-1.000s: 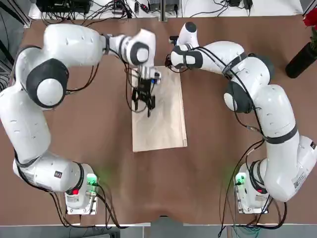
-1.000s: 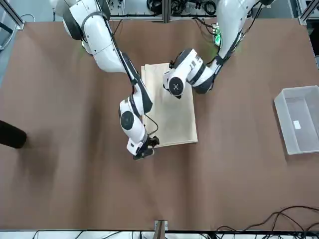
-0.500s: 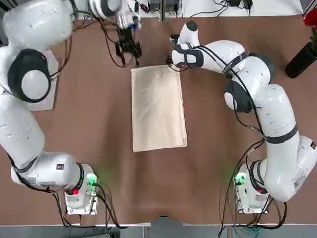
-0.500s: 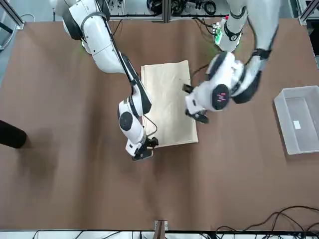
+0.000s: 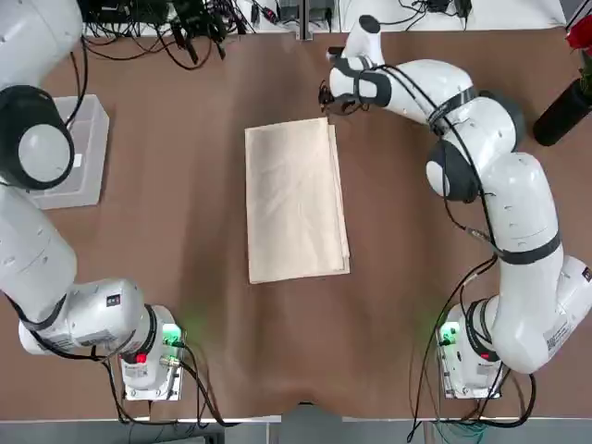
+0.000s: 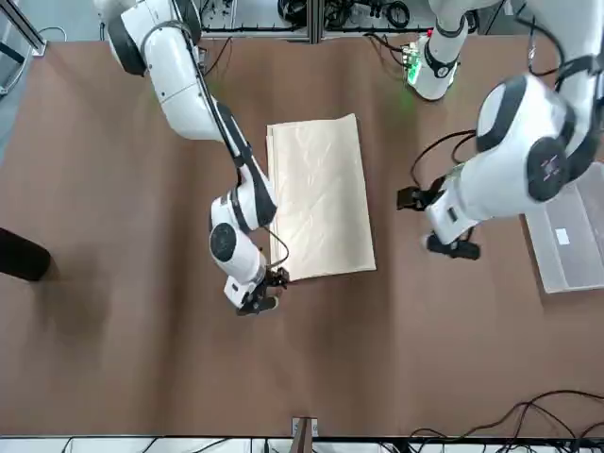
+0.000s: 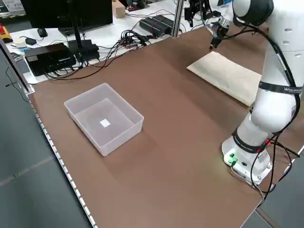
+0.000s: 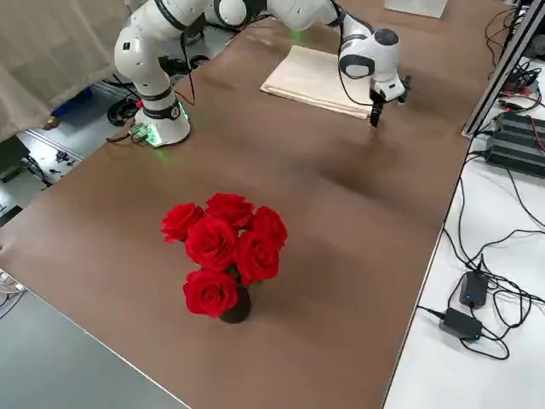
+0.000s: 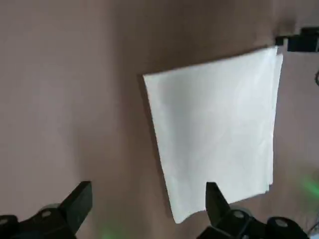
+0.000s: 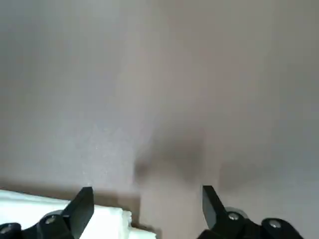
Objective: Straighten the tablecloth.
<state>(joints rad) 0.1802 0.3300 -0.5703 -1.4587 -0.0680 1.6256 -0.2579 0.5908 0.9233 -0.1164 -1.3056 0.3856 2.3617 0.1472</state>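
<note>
I see the tablecloth lying folded on the table. My right gripper hovers just off its far corner, fingers released. My left gripper hangs spread, well apart.

We count one folded tablecloth on the table, one clear plastic bin, and one vase of red roses holding six blooms. We count two robot arms, each with one gripper: the left gripper and the right gripper.
</note>
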